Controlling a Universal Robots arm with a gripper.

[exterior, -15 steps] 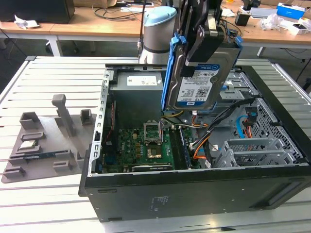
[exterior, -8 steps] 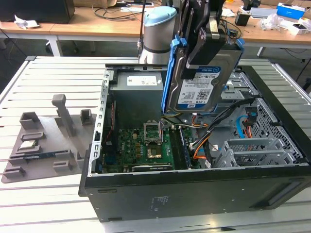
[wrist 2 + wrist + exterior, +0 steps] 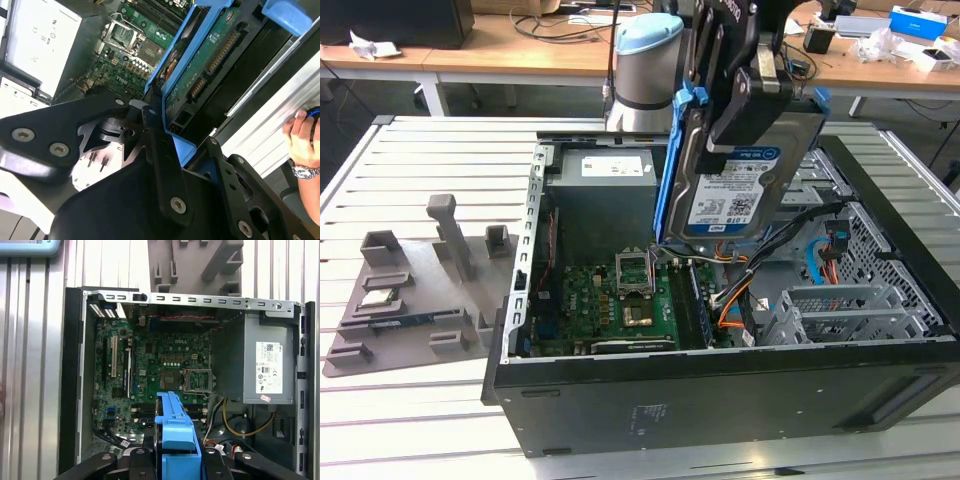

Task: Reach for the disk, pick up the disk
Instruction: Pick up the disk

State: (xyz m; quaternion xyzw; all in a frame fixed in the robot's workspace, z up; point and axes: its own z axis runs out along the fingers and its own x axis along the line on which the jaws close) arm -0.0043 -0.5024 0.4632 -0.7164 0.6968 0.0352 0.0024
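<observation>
Pincer: the pincer (image 3: 740,125) is clamped on the disk, its black fingers (image 3: 160,150) pressing the disk's flat faces; in the first wrist view the fingers sit either side of a blue rail end.
Disk: the disk (image 3: 745,195) hangs in the air above the open computer case, tilted steeply, its blue-and-white label facing the exterior view; it touches nothing but the pincer. In the second wrist view its green circuit side (image 3: 205,65) shows between the blue rails.
Rails: blue rail (image 3: 672,165) along the disk's edge on the exterior view's left, another tip near the top on the right; in the first wrist view the rail end (image 3: 175,432) is in the foreground.
Computer case: black computer case (image 3: 720,400) lies open on the tabletop (image 3: 420,140), green mainboard (image 3: 160,370) inside, grey power supply (image 3: 267,365) in one corner, metal drive cage (image 3: 840,310) at the exterior view's right.
Grey holder: a grey holder (image 3: 410,290) lies on the tabletop beside the case, at the exterior view's left.
Person: a hand (image 3: 302,137) with a wristwatch appears at the edge of the second wrist view, apart from the disk.
</observation>
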